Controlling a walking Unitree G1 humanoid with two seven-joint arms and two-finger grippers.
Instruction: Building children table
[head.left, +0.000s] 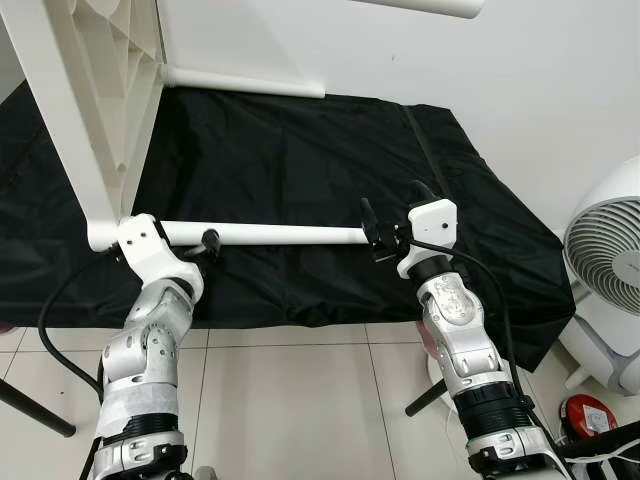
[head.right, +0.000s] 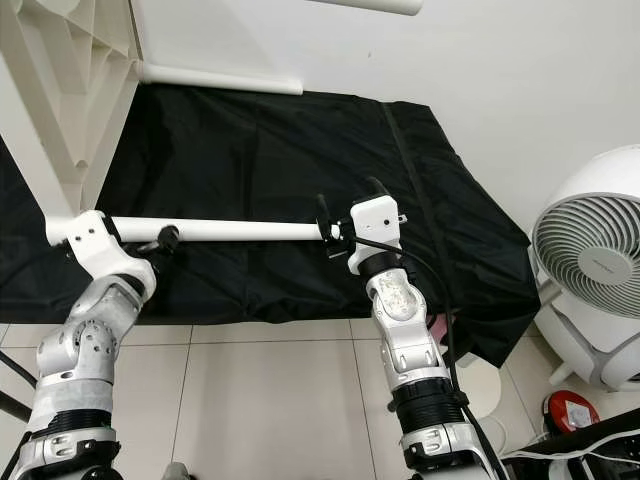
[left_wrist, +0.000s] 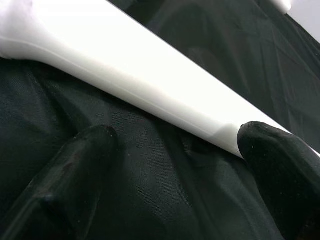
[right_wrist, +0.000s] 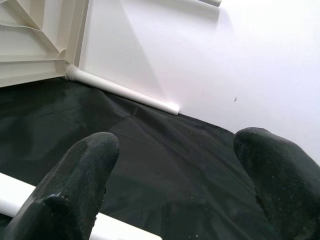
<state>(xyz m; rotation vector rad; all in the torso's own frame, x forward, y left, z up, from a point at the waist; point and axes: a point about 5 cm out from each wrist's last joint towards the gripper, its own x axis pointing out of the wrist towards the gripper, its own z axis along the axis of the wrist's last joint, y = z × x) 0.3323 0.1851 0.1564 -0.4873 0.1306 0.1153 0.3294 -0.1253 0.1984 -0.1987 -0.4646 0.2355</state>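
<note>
The white children's table top (head.left: 95, 90) stands on edge on a black cloth (head.left: 300, 160), its ribbed underside facing right. A white leg (head.left: 270, 235) sticks out horizontally from its near corner; another leg (head.left: 245, 82) lies along the wall behind. My left gripper (head.left: 205, 243) is open at the near leg's base, and the leg (left_wrist: 150, 85) runs just past its fingertips (left_wrist: 265, 145). My right gripper (head.left: 393, 207) is open at that leg's free end, holding nothing; the leg's end (right_wrist: 15, 197) shows beside one of its fingers (right_wrist: 85, 170).
A white fan (head.left: 610, 260) stands on the floor at the right, with a red object (head.left: 583, 415) below it. The cloth's front edge hangs over beige tiles (head.left: 290, 400). A white wall (head.left: 480, 90) rises behind. A dark stand leg (head.left: 35, 410) crosses the floor at left.
</note>
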